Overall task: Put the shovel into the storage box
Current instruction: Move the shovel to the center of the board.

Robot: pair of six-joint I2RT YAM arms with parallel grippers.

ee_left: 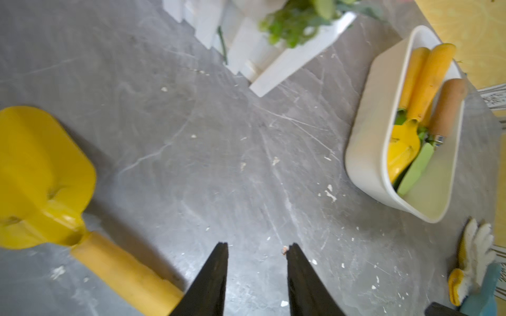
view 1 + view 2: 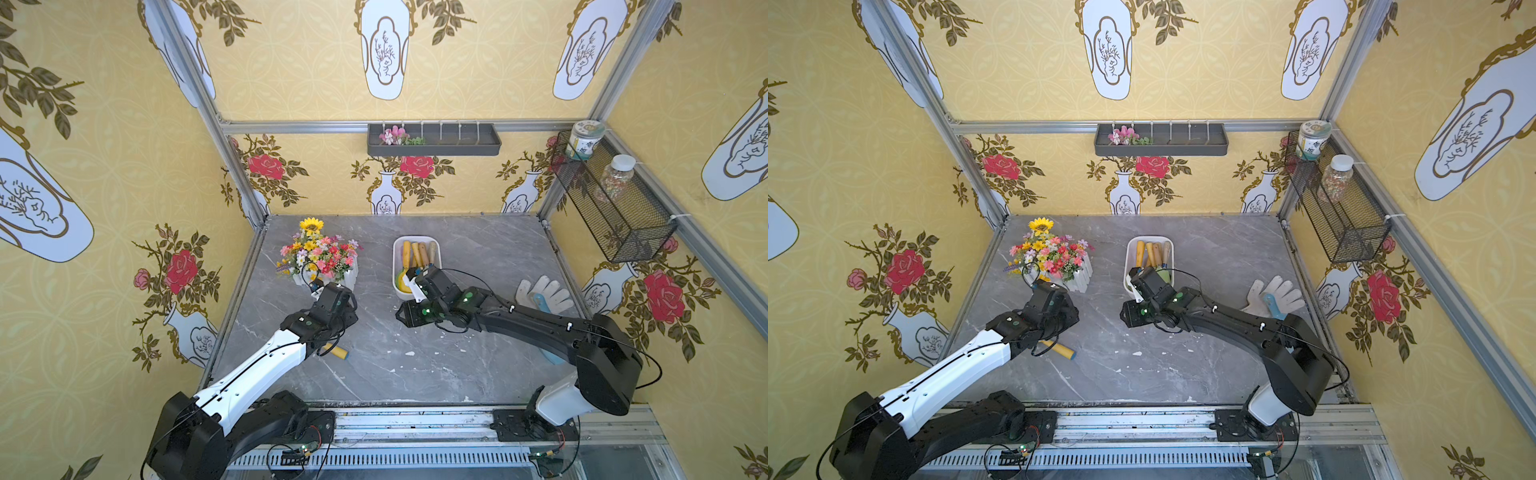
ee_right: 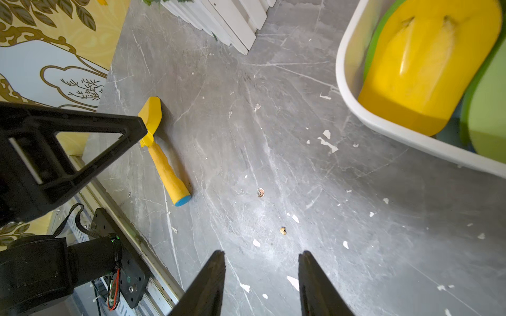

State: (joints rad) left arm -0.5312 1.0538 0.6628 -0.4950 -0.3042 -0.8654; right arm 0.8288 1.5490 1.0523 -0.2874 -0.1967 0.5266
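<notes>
**Yellow shovel on the table, outside the storage box**

Yellow from blade to handle, the shovel (image 2: 338, 351) (image 2: 1059, 348) lies flat on the grey marble table (image 2: 374, 374), towards its front left and well apart from the storage box (image 2: 395, 266) (image 2: 1127, 266). In both top views the left arm covers its blade, and only the handle with its blue end cap shows. The right wrist view gives the whole shovel (image 3: 161, 156), and the left wrist view shows its broad blade and handle (image 1: 41, 177) close up.

The left end effector (image 1: 257, 245) hangs over bare table just beside the handle's end, its fingers spread with nothing between them. In the right wrist view one of its black triangular fingers (image 3: 82, 121) overlaps the blade; whether it touches cannot be told.

The right end effector (image 3: 262, 253) is also spread and empty, over bare table near the front end of the storage box (image 3: 343, 76).

That white box (image 1: 367, 136) sits mid-table towards the back and holds several tools: yellow and wooden handles, a yellow blade and a green one.

A white picket planter of flowers (image 2: 320, 257) stands left of the box. A white glove (image 2: 544, 291) with a blue tool on it lies at the right edge.
</notes>
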